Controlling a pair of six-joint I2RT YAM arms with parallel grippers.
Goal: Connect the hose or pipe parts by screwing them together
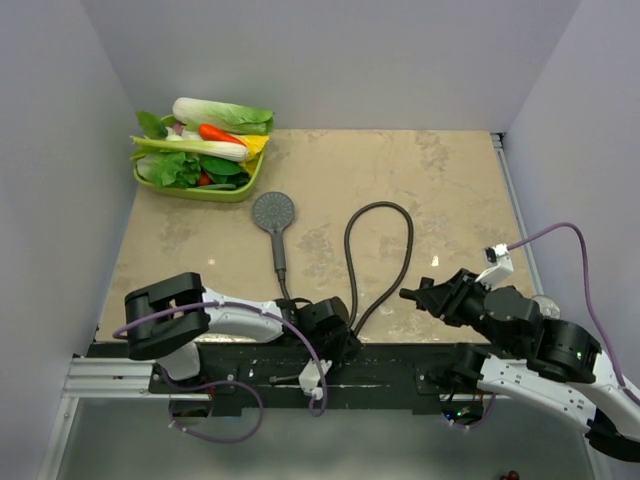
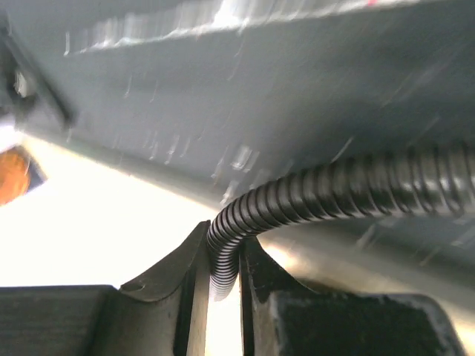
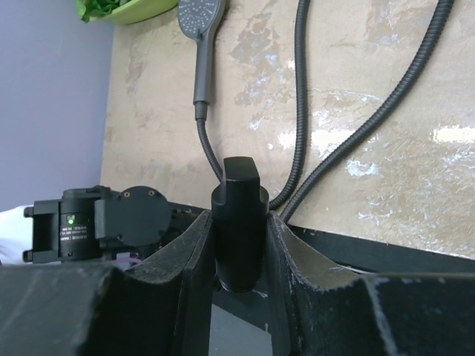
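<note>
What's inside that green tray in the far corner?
A heap of vegetables: a napa cabbage, a carrot, leafy greens and something yellow. The heap covers the bottom of the green tray, so anything lower down is hidden.

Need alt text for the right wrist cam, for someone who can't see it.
The right gripper clamps an upright black cylindrical part between its fingers. Beyond it, on the marbled table, a grey shower head lies flat, with a dark hose looping from its handle toward the camera.

Pinches the hose [image 2: 334, 189] between the jaws of the left gripper [image 2: 223, 245], arm folded low. Clamps a dark fitting [image 3: 239, 193] upright between the jaws of the right gripper [image 3: 237, 219], elbow bent.
</note>
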